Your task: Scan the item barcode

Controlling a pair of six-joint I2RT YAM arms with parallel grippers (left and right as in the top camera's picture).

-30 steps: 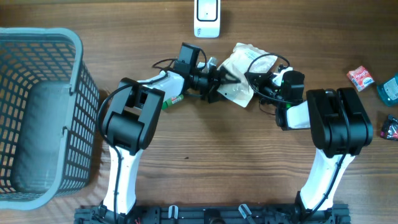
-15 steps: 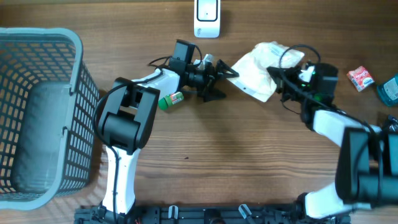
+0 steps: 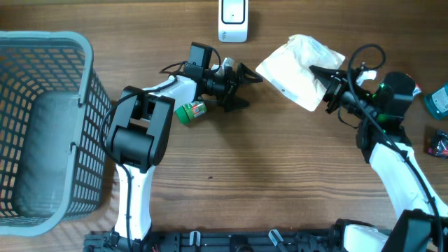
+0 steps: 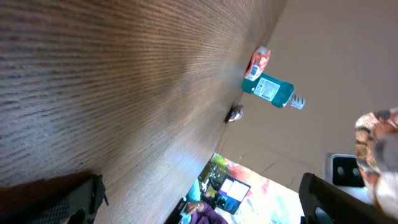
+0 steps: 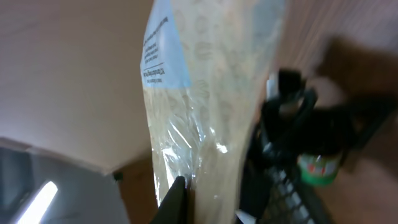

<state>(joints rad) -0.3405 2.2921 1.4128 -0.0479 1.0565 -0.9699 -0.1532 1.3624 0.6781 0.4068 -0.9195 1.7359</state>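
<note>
The soft white pouch (image 3: 297, 63) is swinging from mid-frame out toward the upper right, and the left gripper (image 3: 250, 91) is backing off leftward with its jaws spread wide and holding nothing. The right gripper (image 3: 322, 87) is pinching the pouch's right edge, jaws clamped on it. The pouch is hanging lifted, right of the scanner (image 3: 232, 15). It is looking light, limp and crinkly, so gripping the sealed edge should be keeping its printed label flat.

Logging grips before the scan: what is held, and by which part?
The right gripper pinches the clear plastic bag at its edge nearest that arm; the left gripper is open, holding nothing.
</note>
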